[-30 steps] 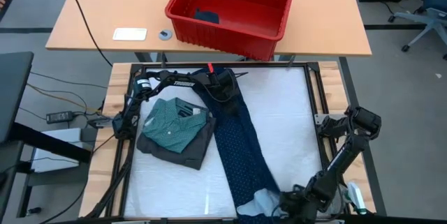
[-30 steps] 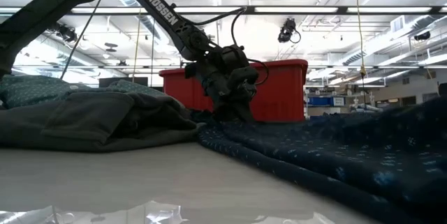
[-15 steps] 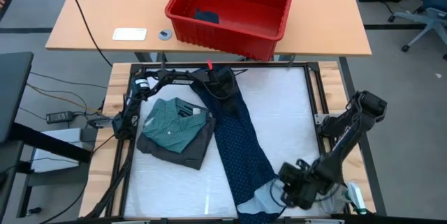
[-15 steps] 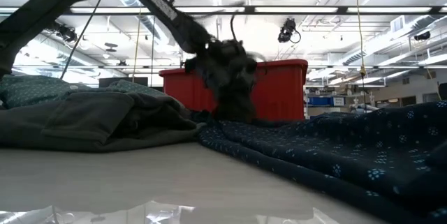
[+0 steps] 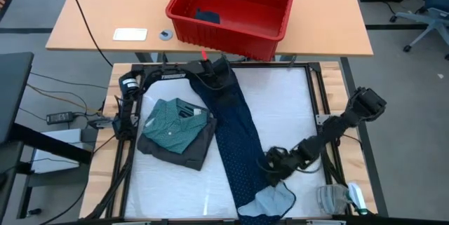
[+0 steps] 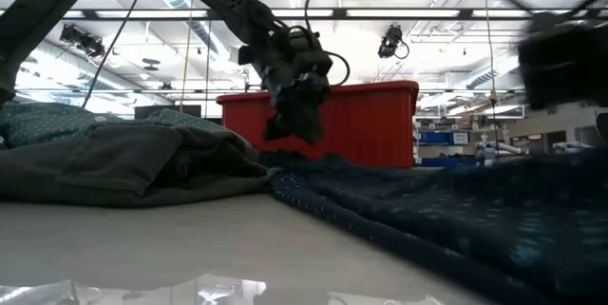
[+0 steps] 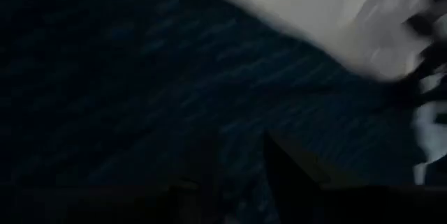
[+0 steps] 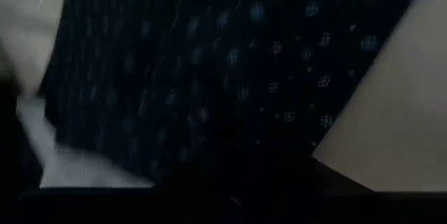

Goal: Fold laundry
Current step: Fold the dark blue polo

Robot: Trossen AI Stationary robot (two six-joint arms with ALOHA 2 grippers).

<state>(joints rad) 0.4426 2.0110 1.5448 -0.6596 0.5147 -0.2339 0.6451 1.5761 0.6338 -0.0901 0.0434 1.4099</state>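
Your navy dotted piece (image 5: pixel 238 141) lies as a long strip down the middle of the table, far end by the red basket (image 5: pixel 231 8), near end turned to show pale lining. A second ago its far end was pinned low; now the left gripper (image 5: pixel 216 71) has risen off it, fingers part open and empty. The right gripper (image 5: pixel 273 165) has swung in from the near right corner onto the strip's right edge; whether it grasps, you cannot tell. You're likely starting a lengthwise fold. The teal shirt (image 5: pixel 172 123) sits folded on the charcoal piece (image 5: pixel 200 148), left.
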